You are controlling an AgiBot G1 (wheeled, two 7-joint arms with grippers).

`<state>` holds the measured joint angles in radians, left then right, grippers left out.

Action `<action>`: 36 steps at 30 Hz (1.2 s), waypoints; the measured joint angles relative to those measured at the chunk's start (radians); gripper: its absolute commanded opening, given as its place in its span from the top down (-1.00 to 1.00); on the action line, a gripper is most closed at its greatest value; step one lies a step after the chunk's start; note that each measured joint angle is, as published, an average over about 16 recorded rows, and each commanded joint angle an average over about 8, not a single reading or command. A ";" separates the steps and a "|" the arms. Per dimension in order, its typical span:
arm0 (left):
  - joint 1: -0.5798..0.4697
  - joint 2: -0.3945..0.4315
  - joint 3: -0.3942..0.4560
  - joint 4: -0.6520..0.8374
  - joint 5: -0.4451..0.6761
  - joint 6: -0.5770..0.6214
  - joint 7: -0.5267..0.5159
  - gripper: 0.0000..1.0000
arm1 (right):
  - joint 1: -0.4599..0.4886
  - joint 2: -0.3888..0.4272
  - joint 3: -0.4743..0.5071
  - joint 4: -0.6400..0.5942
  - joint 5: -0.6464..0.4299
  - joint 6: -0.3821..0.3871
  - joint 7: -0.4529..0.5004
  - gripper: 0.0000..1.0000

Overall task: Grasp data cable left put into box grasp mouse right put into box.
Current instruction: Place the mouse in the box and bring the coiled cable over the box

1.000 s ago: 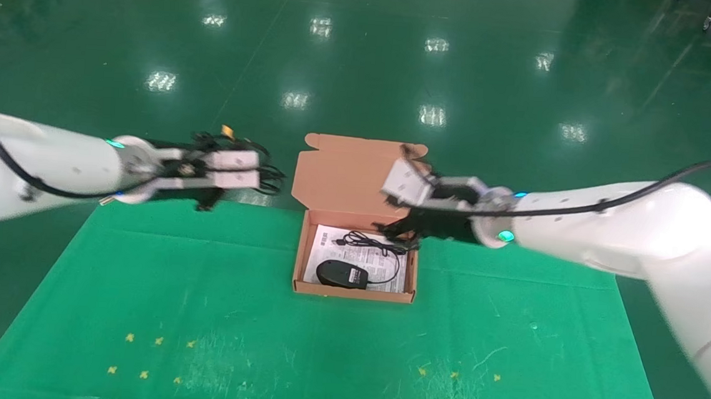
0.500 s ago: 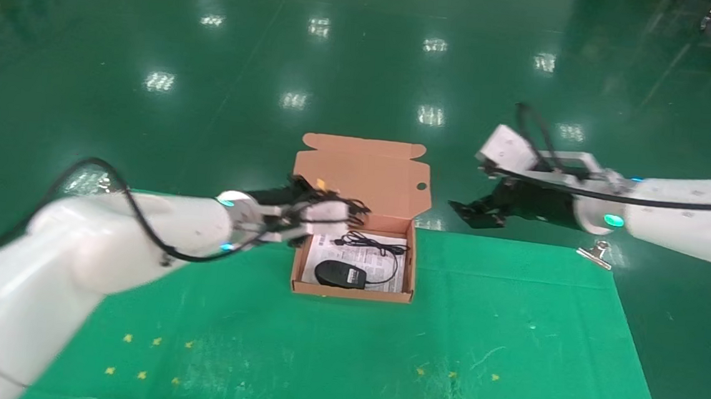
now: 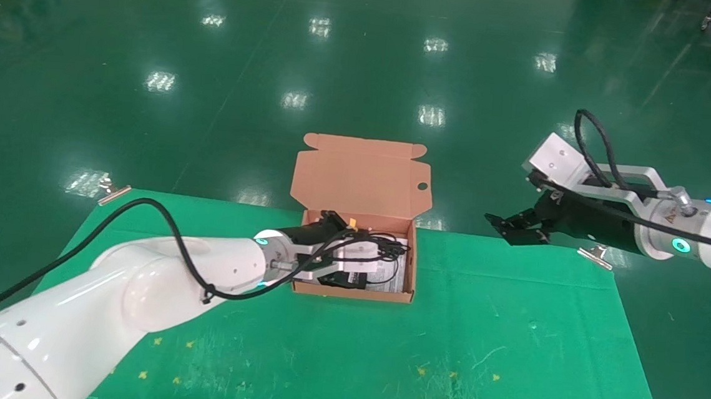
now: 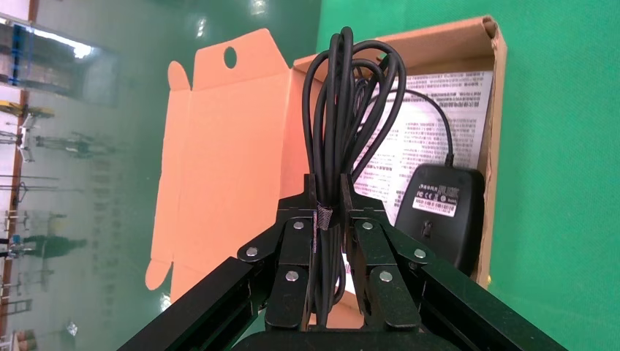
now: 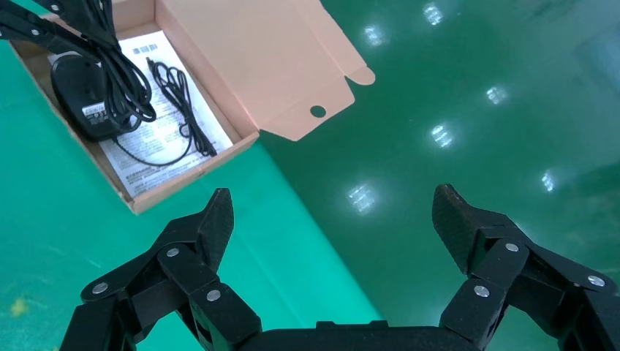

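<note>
The salmon-orange box (image 3: 360,181) stands open at the cloth's far edge, lid up. My left gripper (image 3: 360,259) is over the box, shut on the data cable (image 4: 343,110), a tied black bundle gripped at its middle, loops hanging above the printed sheet. The left gripper shows in its wrist view (image 4: 329,191). The black mouse (image 4: 439,205) lies inside the box with its cord (image 5: 179,95) on the sheet; the left gripper mostly hides it in the head view. My right gripper (image 3: 516,226) is open and empty, off to the box's right beyond the cloth's far edge.
A green cloth (image 3: 344,361) with yellow marks covers the table. A metal clip (image 3: 596,254) holds its far right corner, and another clip (image 3: 109,190) its far left corner. Shiny green floor lies beyond.
My left arm swung from left of the box to over it, carrying the data cable. My right arm drew back from the box to the right, open and empty.
</note>
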<state>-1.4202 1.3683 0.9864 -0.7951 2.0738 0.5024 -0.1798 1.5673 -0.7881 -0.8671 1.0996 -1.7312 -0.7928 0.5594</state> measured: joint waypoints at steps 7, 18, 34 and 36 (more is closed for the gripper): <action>-0.017 0.003 0.061 0.016 -0.049 -0.036 -0.009 -1.00 | -0.006 0.026 -0.008 0.064 -0.039 0.000 0.051 -1.00; -0.020 -0.001 0.067 0.013 -0.054 -0.039 -0.011 -1.00 | -0.006 0.027 -0.009 0.068 -0.043 -0.001 0.056 -1.00; -0.124 -0.062 0.011 -0.013 -0.040 -0.103 -0.042 -1.00 | 0.082 0.048 0.025 0.077 -0.036 -0.021 0.051 -1.00; -0.145 -0.067 0.002 -0.006 -0.032 -0.117 -0.048 -1.00 | 0.100 0.052 0.029 0.079 -0.036 -0.035 0.052 -1.00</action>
<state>-1.5650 1.3014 0.9884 -0.8014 2.0416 0.3857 -0.2282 1.6675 -0.7365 -0.8384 1.1785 -1.7676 -0.8277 0.6117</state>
